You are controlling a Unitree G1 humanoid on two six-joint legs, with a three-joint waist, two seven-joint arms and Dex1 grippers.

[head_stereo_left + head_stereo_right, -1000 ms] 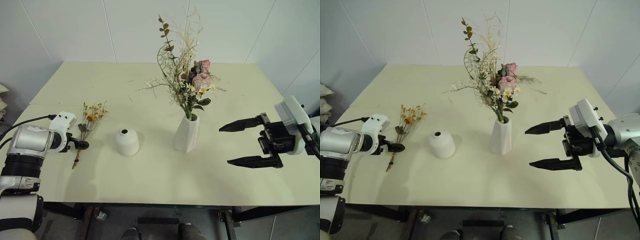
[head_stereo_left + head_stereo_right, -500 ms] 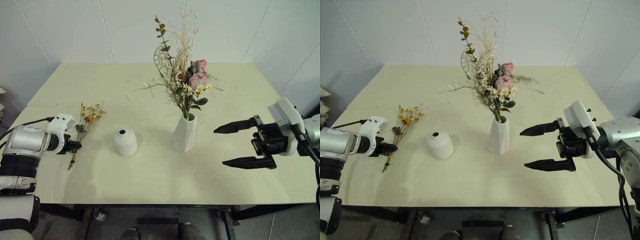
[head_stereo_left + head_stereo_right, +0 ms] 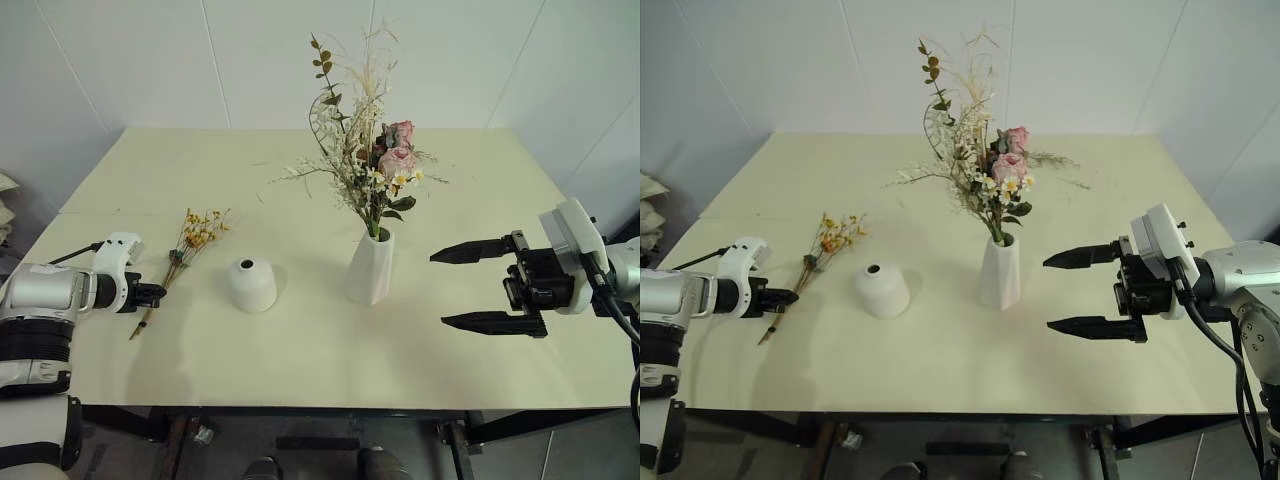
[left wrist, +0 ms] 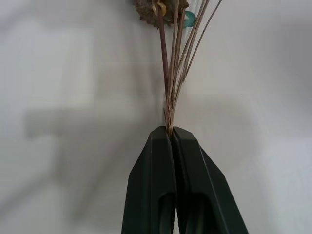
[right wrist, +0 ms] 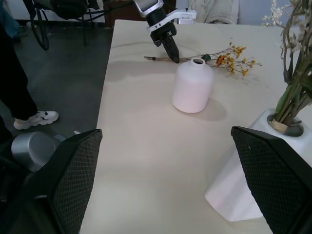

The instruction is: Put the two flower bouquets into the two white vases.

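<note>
Surroundings: pale table [image 3: 300, 350] against white walls; in the right wrist view a person's dark trouser leg and white shoe [image 5: 35, 118] stand on the floor beside the table, near a grey round object [image 5: 30, 148].
In the way: the short dome vase [image 3: 252, 284] stands between the small sprig bunch and the tall vase, near the bunch's stems but apart from them.
Small yellow-orange bunch [image 3: 190, 243]: lies flat on the table at the robot's left; long axis runs diagonally, flower heads toward the far side and the table's middle, bare stem ends toward the near left edge.
Left tool [image 3: 152, 294]: fingers pressed together on the thin stems of the small bunch, low on the stalk; the left wrist view shows the stems [image 4: 173, 83] emerging from between the closed tips.
Large rose bouquet [image 3: 365, 150]: stands upright in the tall faceted vase [image 3: 371, 266] at mid-table, stems down in the mouth, grasses pointing up.
Right tool [image 3: 485, 287]: spread wide, holding nothing, hovering over the table's right side and pointing toward the tall vase, well apart from it.
</note>
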